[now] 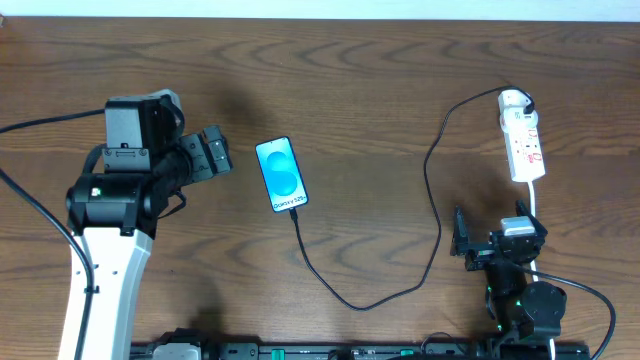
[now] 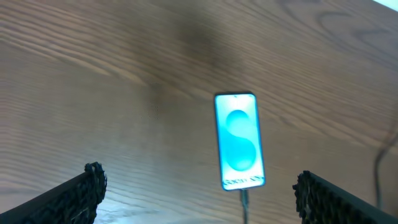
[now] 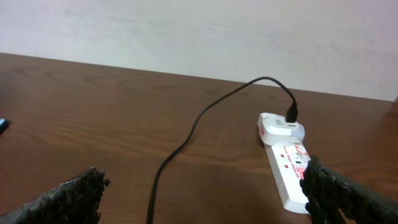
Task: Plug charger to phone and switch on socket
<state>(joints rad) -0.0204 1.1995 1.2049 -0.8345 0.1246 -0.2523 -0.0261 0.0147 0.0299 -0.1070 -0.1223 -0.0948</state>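
The phone (image 1: 281,173) lies flat on the wooden table, its blue screen lit. The charger (image 1: 432,200), a thin black cable, runs from the phone's bottom edge in a loop to a white adapter on the far end of the socket (image 1: 524,142). In the left wrist view the phone (image 2: 238,140) lies ahead with the charger (image 2: 244,202) tip meeting its lower edge. My left gripper (image 1: 222,152) is open just left of the phone, holding nothing. My right gripper (image 1: 463,240) is open near the socket (image 3: 287,169), with the charger (image 3: 186,138) running between its fingers' line of sight.
The white cord (image 1: 533,195) of the power strip runs down toward the right arm. The left arm's black cable (image 1: 40,215) trails along the table's left side. A black rail (image 1: 350,350) lines the front edge. A pale wall (image 3: 199,31) stands behind the table.
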